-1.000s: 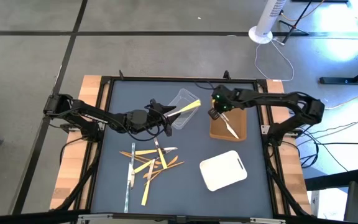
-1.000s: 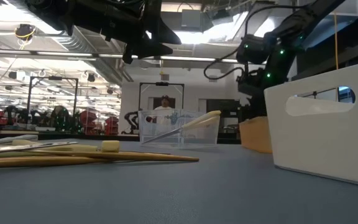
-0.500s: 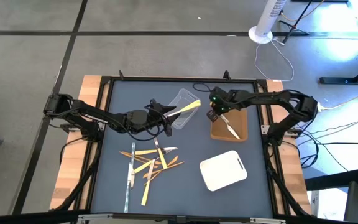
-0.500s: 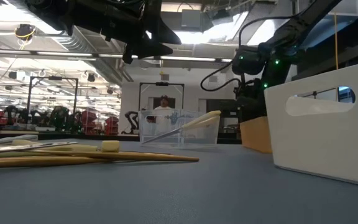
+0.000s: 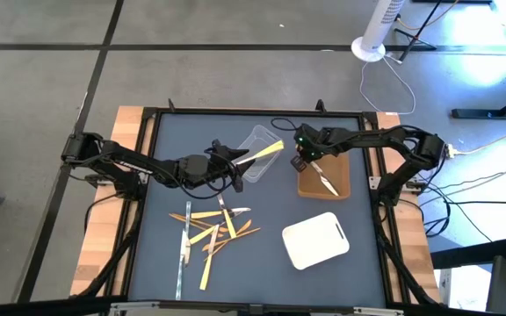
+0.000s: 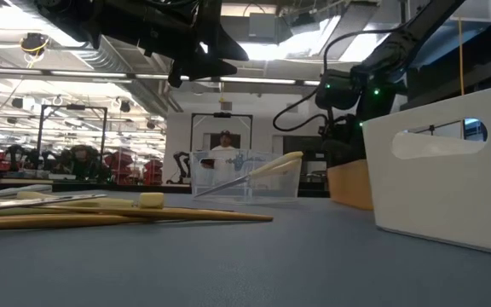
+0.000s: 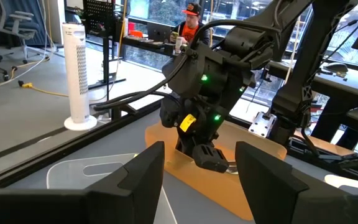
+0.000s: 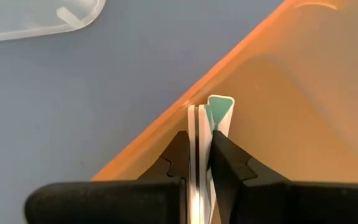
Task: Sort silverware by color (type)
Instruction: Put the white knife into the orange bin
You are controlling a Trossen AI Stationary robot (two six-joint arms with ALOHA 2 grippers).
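Dark blue table (image 5: 262,263) (person (image 6: 225,141) beyond); right end effector (image 8: 197,163) pinches a silver utensil (image 8: 219,111), left end effector (image 7: 197,165) partly open

R gripper (image 5: 301,163) lowered a bit over brown tray's (image 5: 334,184) edge, silver utensil (image 5: 321,177) still pinched

A loose pile of silverware (image 5: 209,235) lies toward the table's (image 5: 262,281) front left. The clear tub (image 5: 257,154) sits near the back middle with one utensil (image 5: 266,153) leaning in it. To its right sits a tray (image 5: 325,175) holding a utensil (image 5: 325,181), and another tray (image 5: 315,240) lies in front of that one.
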